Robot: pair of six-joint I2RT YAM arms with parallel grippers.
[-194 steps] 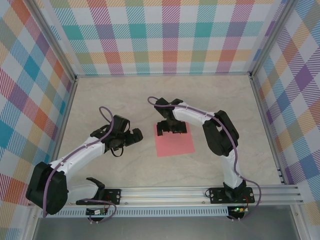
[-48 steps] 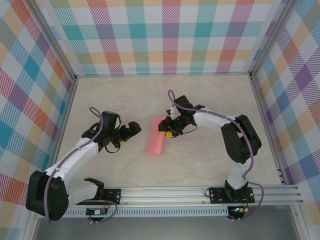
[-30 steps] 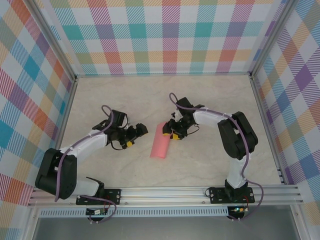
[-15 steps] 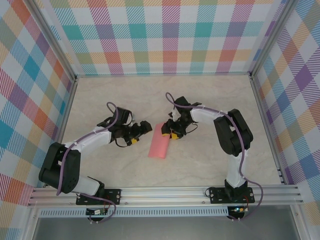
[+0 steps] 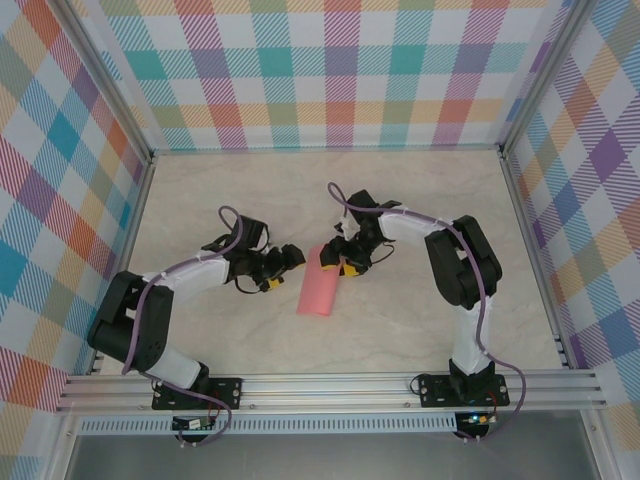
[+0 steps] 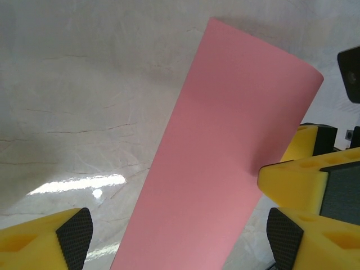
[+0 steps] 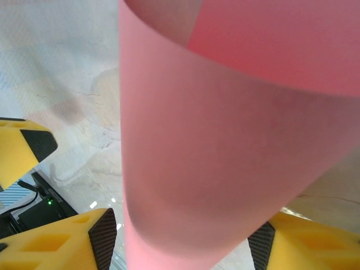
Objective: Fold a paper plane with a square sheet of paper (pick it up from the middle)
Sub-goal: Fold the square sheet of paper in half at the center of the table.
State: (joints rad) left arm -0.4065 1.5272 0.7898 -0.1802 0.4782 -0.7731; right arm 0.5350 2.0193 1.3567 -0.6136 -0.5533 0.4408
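Straddling the curled pink paper from two sides

Lying near the middle of the table [image 5: 430, 200], the paper [image 5: 319, 291] is a salmon-pink sheet bent over on itself into a long, soft-edged band, with no sharp crease showing. Its far end lifts into an open loop, seen from the right wrist as a pink arch [image 7: 225, 140].

The right gripper [image 5: 336, 263] sits at that far end with its yellow fingers [image 7: 73, 239] on either side of the loop. The paper fills the gap between the black pads, so I cannot tell whether they press it or only flank it.

The left gripper [image 5: 288, 259] is just left of the paper's far end and points at it. Its jaws are wide apart, with bare table on both sides between the pads [image 6: 76, 236] and the paper [image 6: 225, 146]. It holds nothing.

Past the paper's right edge, the right gripper's yellow fingers [image 6: 298, 180] crowd the left wrist view. Plaid walls [image 5: 340, 70] ring the table, well away from the paper.
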